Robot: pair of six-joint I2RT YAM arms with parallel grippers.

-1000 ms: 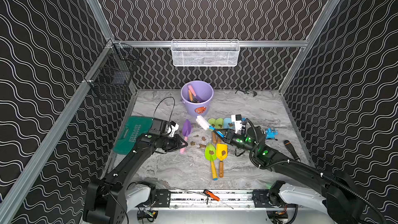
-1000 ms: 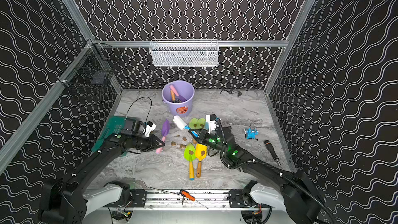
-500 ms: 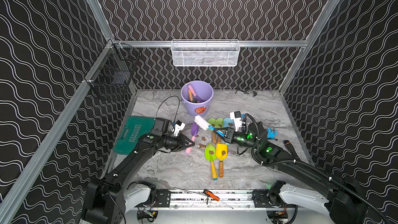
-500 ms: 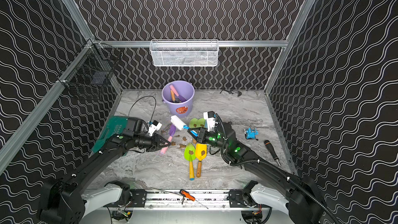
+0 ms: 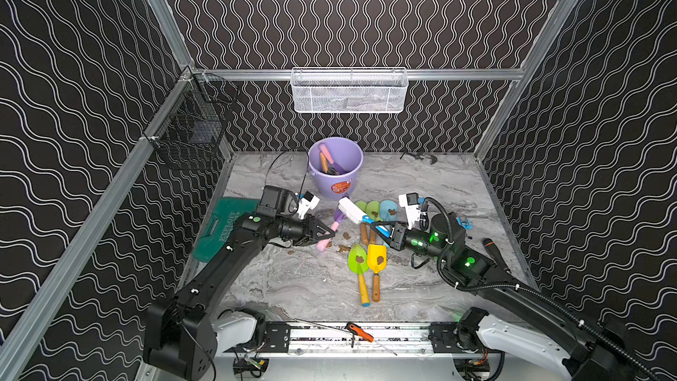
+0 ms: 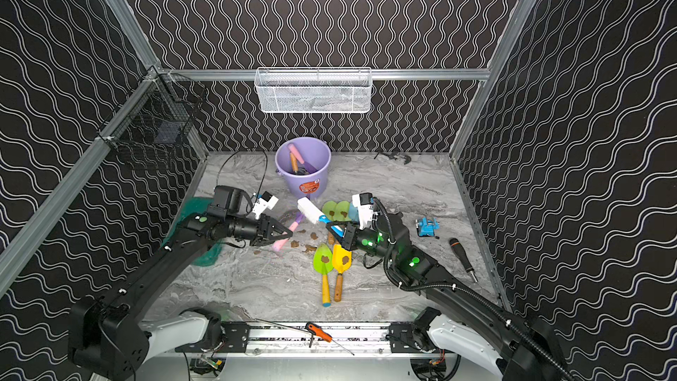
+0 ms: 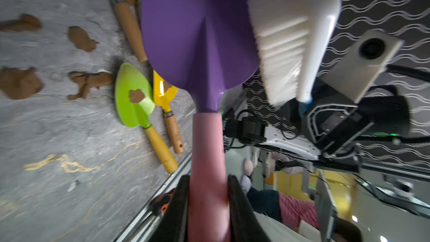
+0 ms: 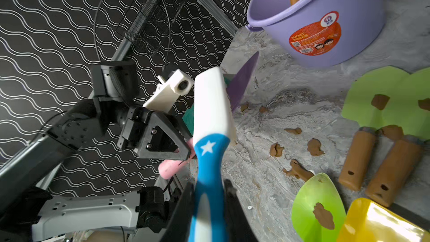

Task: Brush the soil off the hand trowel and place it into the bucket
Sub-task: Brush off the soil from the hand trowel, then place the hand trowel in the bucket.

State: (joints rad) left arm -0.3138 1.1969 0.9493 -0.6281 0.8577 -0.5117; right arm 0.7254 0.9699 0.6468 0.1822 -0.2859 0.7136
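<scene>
Over the last second the left hand (image 5: 330, 231) has travelled across the desk (image 5: 293, 280) toward the middle, away from the green mat (image 5: 219, 229), and it has carried the purple trowel (image 7: 197, 31) along. Its fingers are clamped on the pink handle, whose end sticks out behind the grip. A second ago the purple blade stood clear to one side of the brush (image 5: 351, 210). Now it sits tucked under the white brush head, and the left wrist view shows the bristles against one edge of the blade, whose visible face shows no dirt. The right hand (image 8: 208, 208) is closed tight on the blue brush handle and has shifted only slightly, so the brush head stays in nearly the same spot. The trowel is held just in front of the bucket (image 5: 320, 177), not in it. The bucket has not moved and already holds a pink and a wooden handle. Brown clumps of soil (image 5: 346, 235) still lie scattered on the desk between the two hands. The green trowel (image 5: 358, 260) and yellow trowel (image 5: 377, 258) lie side by side as before, each with a brown clump on its blade.
</scene>
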